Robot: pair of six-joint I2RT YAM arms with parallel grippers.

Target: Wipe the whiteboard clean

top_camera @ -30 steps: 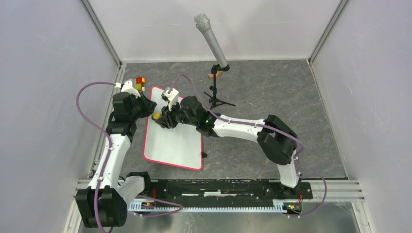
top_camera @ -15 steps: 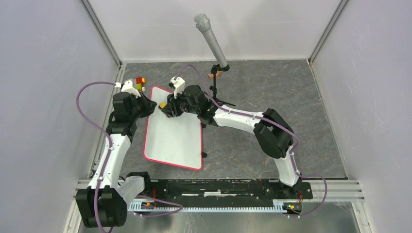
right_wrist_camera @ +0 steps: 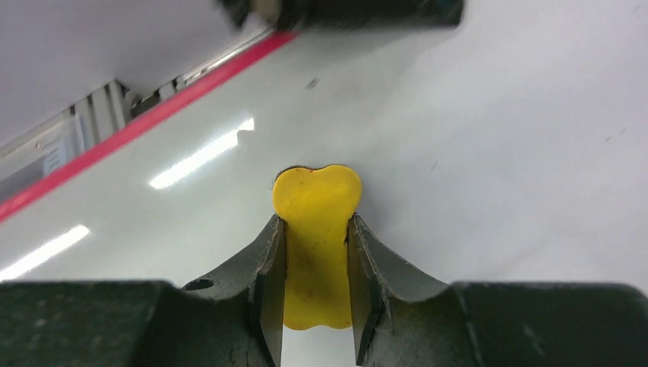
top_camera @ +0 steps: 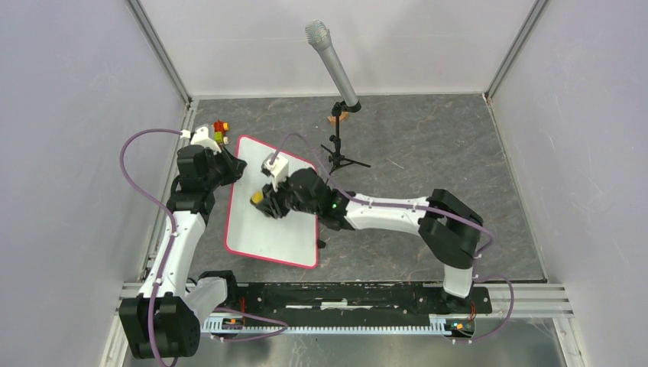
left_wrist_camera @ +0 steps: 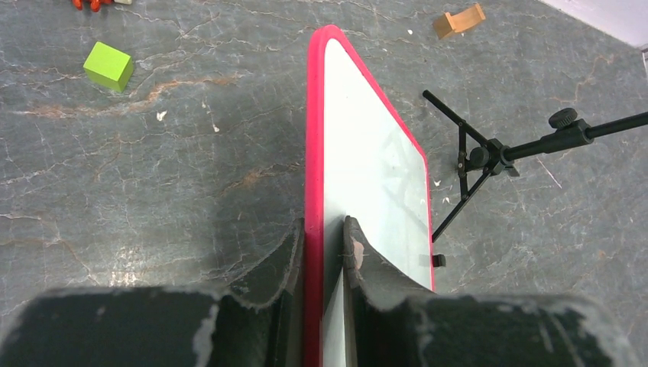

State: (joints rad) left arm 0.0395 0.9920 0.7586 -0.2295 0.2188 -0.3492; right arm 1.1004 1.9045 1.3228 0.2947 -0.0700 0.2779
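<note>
The whiteboard [top_camera: 286, 229] is tilted up over the grey table, white with a red-pink rim; no writing shows on it. My left gripper [top_camera: 231, 170] is shut on its far left edge; in the left wrist view the rim [left_wrist_camera: 314, 153] runs between the fingers [left_wrist_camera: 359, 252]. My right gripper [top_camera: 264, 200] is shut on a yellow eraser [top_camera: 257, 197] and holds it on the board just left of its middle. In the right wrist view the yellow eraser [right_wrist_camera: 316, 229] sits squeezed between the fingers [right_wrist_camera: 267, 260] against the white surface [right_wrist_camera: 497, 153].
A microphone on a black tripod stand [top_camera: 341, 145] stands just right of the board's far corner. Small coloured blocks [top_camera: 220, 131] lie at the far left, with a green cube [left_wrist_camera: 108, 66]. A tan wooden piece [left_wrist_camera: 458, 21] lies by the stand. Cage walls surround the table.
My right gripper has swept the eraser from the board's far edge back toward the near side. The left gripper and the board have not moved.
</note>
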